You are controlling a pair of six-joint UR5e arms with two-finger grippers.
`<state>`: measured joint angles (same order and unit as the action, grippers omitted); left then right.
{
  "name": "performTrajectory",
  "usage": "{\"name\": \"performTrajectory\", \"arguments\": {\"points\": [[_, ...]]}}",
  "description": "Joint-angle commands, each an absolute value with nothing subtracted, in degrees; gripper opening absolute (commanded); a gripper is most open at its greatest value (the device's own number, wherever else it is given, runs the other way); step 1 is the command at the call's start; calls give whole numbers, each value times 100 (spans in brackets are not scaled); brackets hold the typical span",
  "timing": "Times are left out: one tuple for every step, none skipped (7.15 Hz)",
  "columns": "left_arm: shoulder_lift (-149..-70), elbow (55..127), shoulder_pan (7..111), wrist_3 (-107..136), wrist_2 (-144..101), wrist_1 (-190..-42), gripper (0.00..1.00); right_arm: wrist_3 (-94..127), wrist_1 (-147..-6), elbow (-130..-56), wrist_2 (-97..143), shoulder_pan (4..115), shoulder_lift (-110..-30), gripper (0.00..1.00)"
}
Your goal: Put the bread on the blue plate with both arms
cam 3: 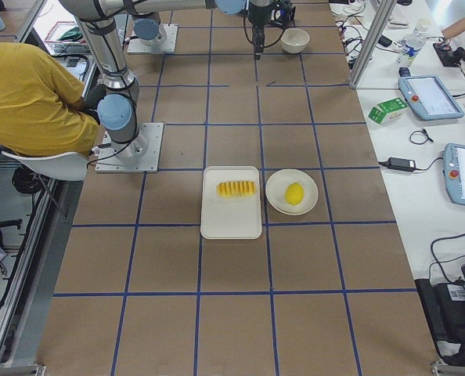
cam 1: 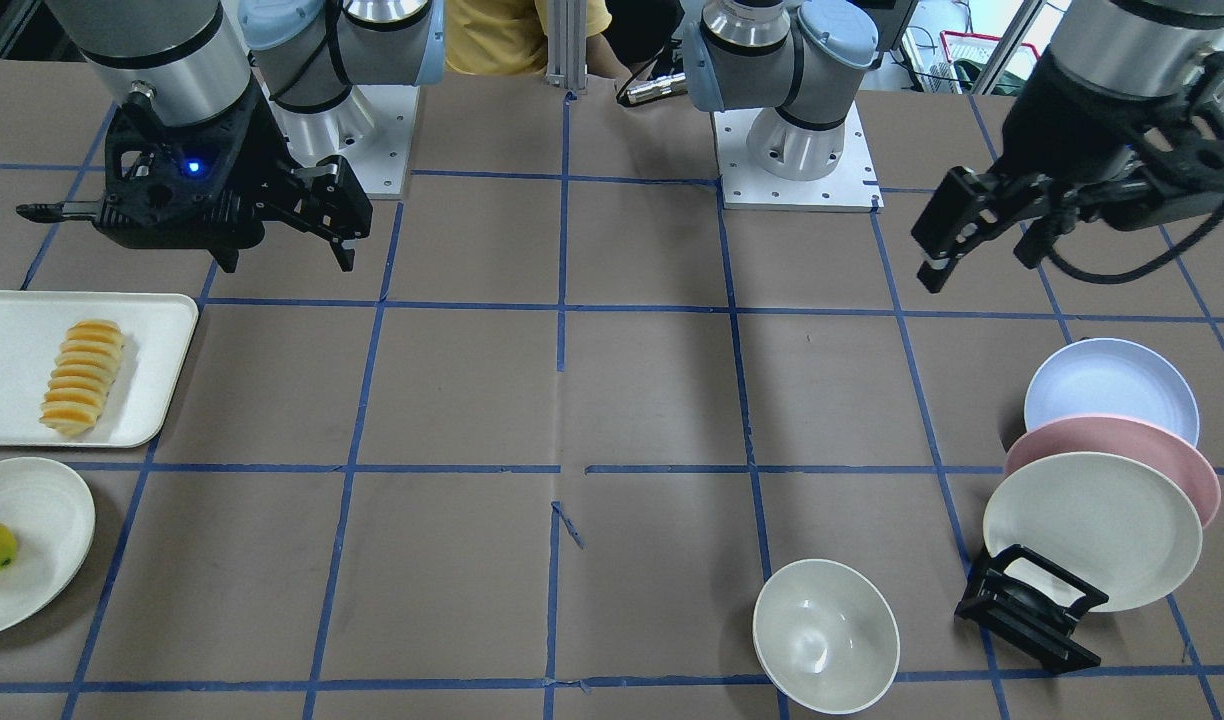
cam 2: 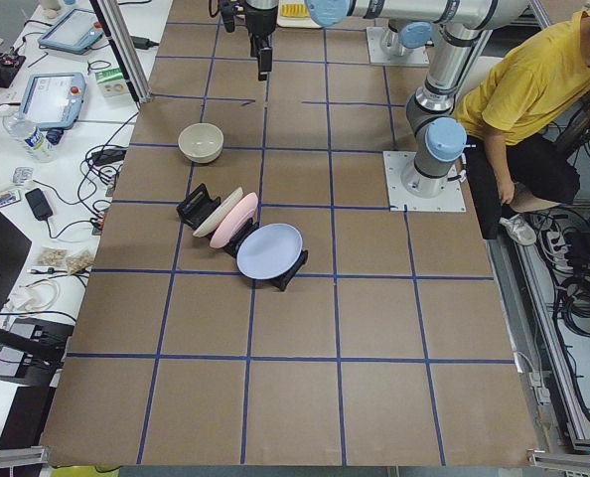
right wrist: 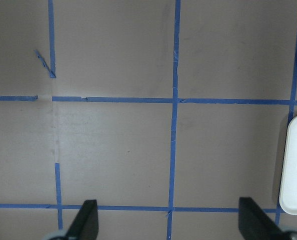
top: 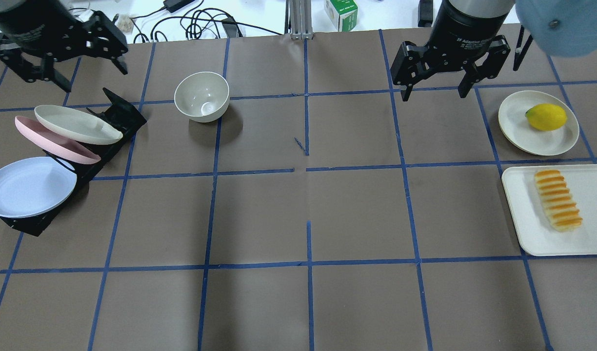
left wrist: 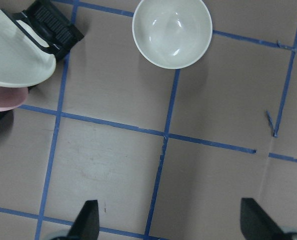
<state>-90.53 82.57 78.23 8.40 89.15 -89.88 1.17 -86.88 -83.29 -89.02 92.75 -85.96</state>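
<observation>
The bread [top: 557, 200], a ridged orange-yellow loaf, lies on a white tray [top: 523, 234] at the table's right; it also shows in the front view [cam 1: 82, 377]. The blue plate [top: 28, 187] leans in a black rack [top: 123, 114] at the table's left, nearest the robot, and shows in the front view [cam 1: 1112, 385]. My left gripper [top: 91, 78] hangs open and empty above the table. My right gripper [top: 434, 92] hangs open and empty over bare table, left of and beyond the tray. Both wrist views show the fingertips wide apart with nothing between them.
A pink plate [top: 45, 141] and a cream plate [top: 74, 124] lean in the same rack behind the blue one. A cream bowl [top: 202, 96] stands right of the rack. A lemon [top: 546, 117] lies on a cream plate [top: 513, 126] beyond the tray.
</observation>
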Motion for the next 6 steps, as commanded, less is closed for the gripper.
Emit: {"name": "performTrajectory", "arguments": {"points": [[-8904, 8340, 6625, 835, 8930, -8991, 100, 97, -8728, -8332, -8868, 9272, -8561, 100], [-8929, 8358, 5870, 826, 8982, -9017, 100, 79, -8719, -8332, -8938, 9246, -8569, 100], [-9078, 8411, 5184, 382, 9165, -9026, 100, 79, -8736, -8332, -8878, 9203, -8569, 100], [-9201, 8742, 4524, -536, 9080, -8957, 100, 79, -8728, -8332, -8886, 9185, -8561, 100], [-9359, 9111, 4143, -728, 9062, -8886, 100, 79, -8719, -8332, -8903, 9167, -8578, 100], [-9552, 9401, 4122, -608, 9062, -8224, 100, 79, -8719, -8332, -8860, 9176, -8569, 100]]}}
